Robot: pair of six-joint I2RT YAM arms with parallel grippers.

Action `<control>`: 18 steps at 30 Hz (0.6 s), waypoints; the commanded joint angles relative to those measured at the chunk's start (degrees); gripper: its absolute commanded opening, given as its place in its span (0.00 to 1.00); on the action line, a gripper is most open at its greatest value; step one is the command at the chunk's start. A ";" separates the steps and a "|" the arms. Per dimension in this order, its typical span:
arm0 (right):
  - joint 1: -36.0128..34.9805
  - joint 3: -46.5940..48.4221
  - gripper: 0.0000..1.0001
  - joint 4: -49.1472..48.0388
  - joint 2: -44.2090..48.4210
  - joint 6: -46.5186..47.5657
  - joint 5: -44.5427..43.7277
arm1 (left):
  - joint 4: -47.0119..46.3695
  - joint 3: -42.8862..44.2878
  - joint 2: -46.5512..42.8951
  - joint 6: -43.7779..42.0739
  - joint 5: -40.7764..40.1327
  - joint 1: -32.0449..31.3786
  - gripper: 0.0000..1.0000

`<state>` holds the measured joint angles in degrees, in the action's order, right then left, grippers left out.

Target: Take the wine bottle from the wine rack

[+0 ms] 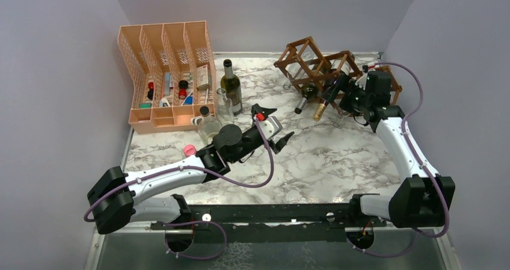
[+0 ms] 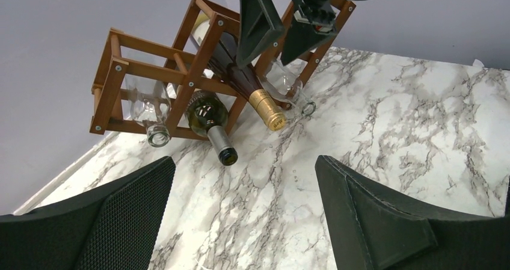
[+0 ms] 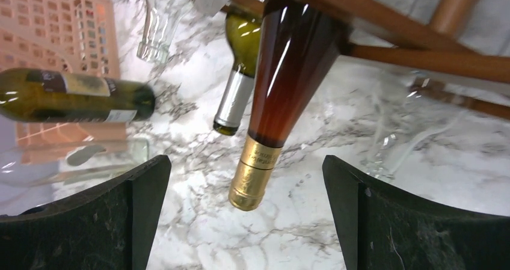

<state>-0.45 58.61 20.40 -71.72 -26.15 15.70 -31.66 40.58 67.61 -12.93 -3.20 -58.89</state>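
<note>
The dark brown wine rack [image 1: 317, 62] stands at the back right and shows in the left wrist view [image 2: 180, 71]. A dark bottle with a gold foil cap [image 3: 282, 101] lies in it, neck sloping down toward the table [image 1: 322, 109] [image 2: 249, 86]. Beside it lies a green bottle with a silver neck [image 3: 240, 71] [image 2: 210, 122]. My right gripper [image 3: 246, 216] is open just over the gold-capped bottle [image 1: 340, 92], a finger on either side, not touching. My left gripper [image 1: 275, 125] is open and empty over mid-table [image 2: 243, 216], facing the rack.
A peach mesh file organizer [image 1: 165, 71] stands at the back left. An upright green wine bottle [image 1: 231, 86] and clear glass bottles [image 1: 207, 122] stand next to it. A pink cap [image 1: 190, 150] lies near my left arm. Clear glass bottles [image 2: 150, 113] also lie in the rack.
</note>
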 commanded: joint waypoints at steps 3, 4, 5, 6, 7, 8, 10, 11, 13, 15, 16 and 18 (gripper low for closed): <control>-2.77 -2.13 1.00 -6.83 -3.39 -6.57 6.88 | -1.83 -0.09 0.73 2.10 1.25 0.03 0.94; -3.28 -3.09 1.00 -8.49 -3.12 -7.10 6.76 | -1.80 0.00 0.80 2.96 1.38 -0.02 0.94; -3.54 -4.40 1.00 -10.27 -2.66 -7.80 6.60 | -1.82 0.10 0.99 3.75 1.90 -0.01 0.94; -3.59 -5.55 0.99 -11.58 -2.15 -8.66 5.55 | -1.90 0.20 1.07 4.28 2.71 -0.02 0.94; -3.62 -6.35 0.99 -11.96 -1.77 -9.17 3.48 | -1.91 0.28 1.30 4.43 3.31 -0.01 0.94; -3.60 -6.51 0.99 -11.93 -1.62 -9.07 1.60 | -1.80 0.48 1.51 4.49 3.52 -0.07 0.94; -3.68 -6.40 0.98 -11.44 -1.75 -8.84 -1.52 | -1.89 0.47 1.69 4.54 3.42 0.01 0.94; -3.68 -6.66 0.98 -12.04 -1.88 -8.87 -2.20 | -1.86 0.47 1.65 4.52 3.25 -0.06 0.94; -3.69 -6.95 0.97 -12.81 -2.57 -9.40 -3.76 | -1.91 0.45 1.71 5.64 2.62 0.00 0.94; -3.81 -7.63 0.94 -14.40 -3.64 -9.78 -4.67 | -1.90 0.79 2.19 7.14 2.80 0.05 0.94; -3.92 -8.27 0.92 -15.86 -4.22 -10.24 -5.12 | -1.89 0.89 2.44 7.59 3.44 0.09 0.94; -4.55 -10.05 0.90 -19.36 -4.55 -11.17 -6.43 | -2.05 1.07 2.96 8.47 3.75 0.26 0.94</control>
<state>-4.19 51.37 8.43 -74.85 -35.18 13.96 -31.70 40.58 69.47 -7.66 -1.41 -58.89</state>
